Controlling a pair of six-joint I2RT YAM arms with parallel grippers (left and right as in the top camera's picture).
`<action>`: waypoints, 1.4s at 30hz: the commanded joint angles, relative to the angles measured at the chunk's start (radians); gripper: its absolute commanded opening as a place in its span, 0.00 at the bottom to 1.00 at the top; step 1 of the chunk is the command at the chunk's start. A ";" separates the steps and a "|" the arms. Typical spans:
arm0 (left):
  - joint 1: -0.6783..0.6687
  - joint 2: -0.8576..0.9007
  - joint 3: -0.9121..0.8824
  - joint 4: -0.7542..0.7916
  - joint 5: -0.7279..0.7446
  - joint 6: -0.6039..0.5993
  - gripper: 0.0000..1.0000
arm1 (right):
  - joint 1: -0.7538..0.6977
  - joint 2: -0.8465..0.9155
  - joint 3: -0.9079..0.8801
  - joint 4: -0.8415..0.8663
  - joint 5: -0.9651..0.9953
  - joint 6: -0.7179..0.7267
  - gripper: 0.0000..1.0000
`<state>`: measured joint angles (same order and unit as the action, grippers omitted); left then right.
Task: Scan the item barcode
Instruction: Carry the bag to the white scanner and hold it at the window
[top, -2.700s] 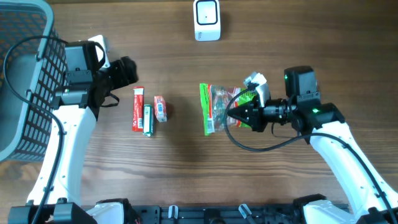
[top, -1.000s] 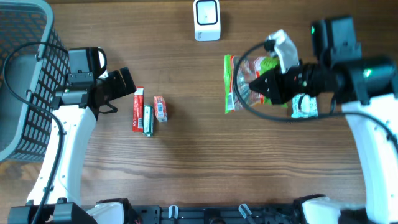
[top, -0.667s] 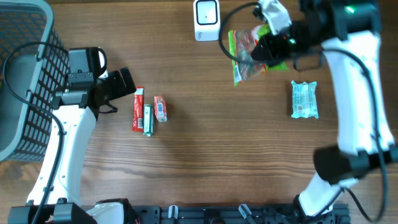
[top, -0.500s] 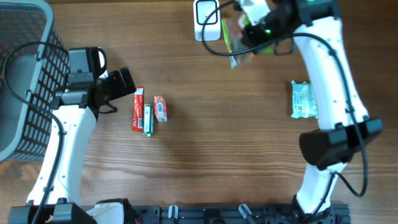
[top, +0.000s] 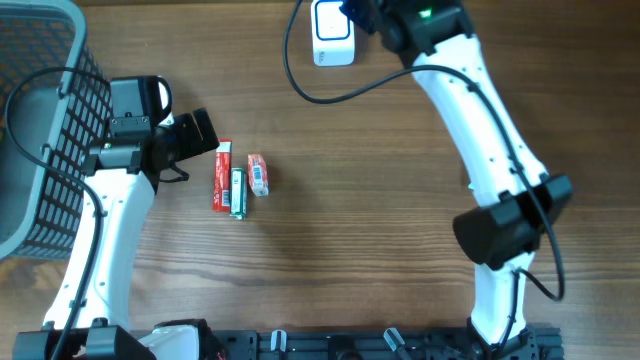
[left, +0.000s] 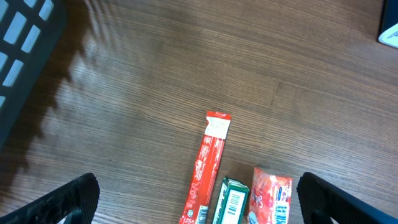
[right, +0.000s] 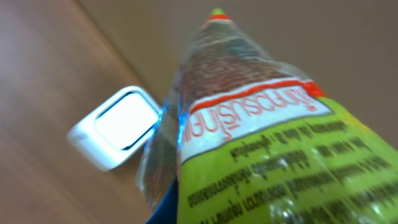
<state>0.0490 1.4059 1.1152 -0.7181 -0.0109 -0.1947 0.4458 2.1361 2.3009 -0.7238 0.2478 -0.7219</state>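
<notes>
You're holding the snack bag (right: 249, 137) at the scanner (top: 332, 30) — right claw (top: 370, 15) clamping it.
Bag's clear end is sitting just beside the scanner's white face; left claw (top: 203, 131) is gaping wide near the red stick pack (left: 205, 168).

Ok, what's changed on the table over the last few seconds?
The right tool, shut on the green snack bag, lifted it from the middle of the table and swung it up to the white scanner, where the bag now hangs right in front of it. The left tool stayed open and barely shifted. The red stick, green box and small red packet haven't moved.
</notes>
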 joint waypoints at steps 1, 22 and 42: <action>0.005 -0.003 -0.001 0.002 -0.010 0.016 1.00 | 0.032 0.079 0.029 0.114 0.161 -0.134 0.04; 0.005 -0.003 -0.001 0.002 -0.010 0.016 1.00 | 0.064 0.409 -0.013 0.443 0.271 -0.336 0.04; 0.005 -0.003 -0.001 0.002 -0.010 0.016 1.00 | 0.082 0.411 -0.041 0.481 0.264 -0.216 0.04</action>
<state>0.0490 1.4059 1.1152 -0.7181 -0.0109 -0.1947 0.5213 2.5408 2.2822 -0.2356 0.5266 -0.9848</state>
